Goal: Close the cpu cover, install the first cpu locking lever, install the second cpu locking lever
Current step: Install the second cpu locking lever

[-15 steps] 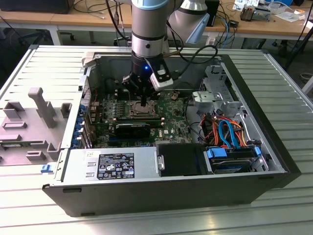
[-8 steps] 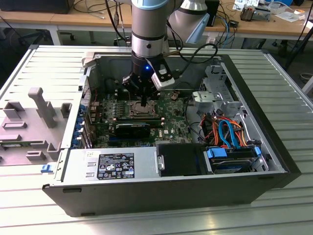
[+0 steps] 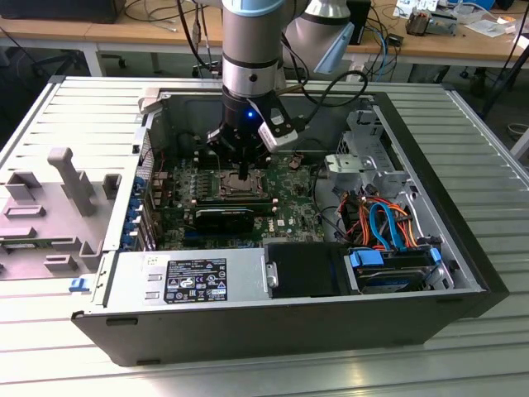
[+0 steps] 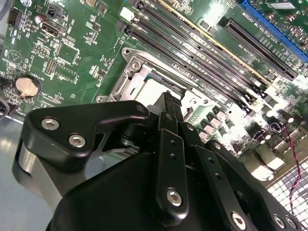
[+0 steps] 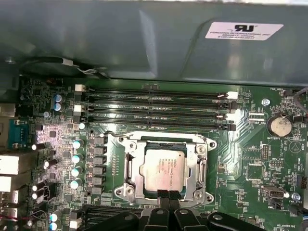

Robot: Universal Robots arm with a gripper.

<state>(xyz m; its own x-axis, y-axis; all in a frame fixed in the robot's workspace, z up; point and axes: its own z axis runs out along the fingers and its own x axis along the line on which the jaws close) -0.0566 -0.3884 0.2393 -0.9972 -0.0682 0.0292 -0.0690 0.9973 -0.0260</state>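
Observation:
The cpu cover (image 5: pixel 137 168) is a silvery square frame lying flat over the socket, with the processor's metal lid (image 5: pixel 164 168) showing through its central opening. In the second wrist view the cpu cover (image 4: pixel 129 79) sits just beyond my black fingers (image 4: pixel 169 125). My gripper (image 5: pixel 168 195) is shut with nothing in it, and its tips hover over the processor's lid. In the exterior view the gripper (image 3: pixel 241 172) hangs straight down over the cpu cover (image 3: pixel 238 185) inside the open case. A thin metal lever bar (image 5: pixel 166 135) runs along one of the socket's memory sides; I cannot tell whether it is latched.
Several memory slots (image 5: pixel 154 103) lie beside the socket, under the grey case wall (image 5: pixel 144 43). A black oblong block (image 3: pixel 225 217), the grey power-supply box (image 3: pixel 190 279) and a drive bay with orange and blue cables (image 3: pixel 384 225) crowd the case. Grey fixtures (image 3: pixel 50 207) stand on the exterior view's left.

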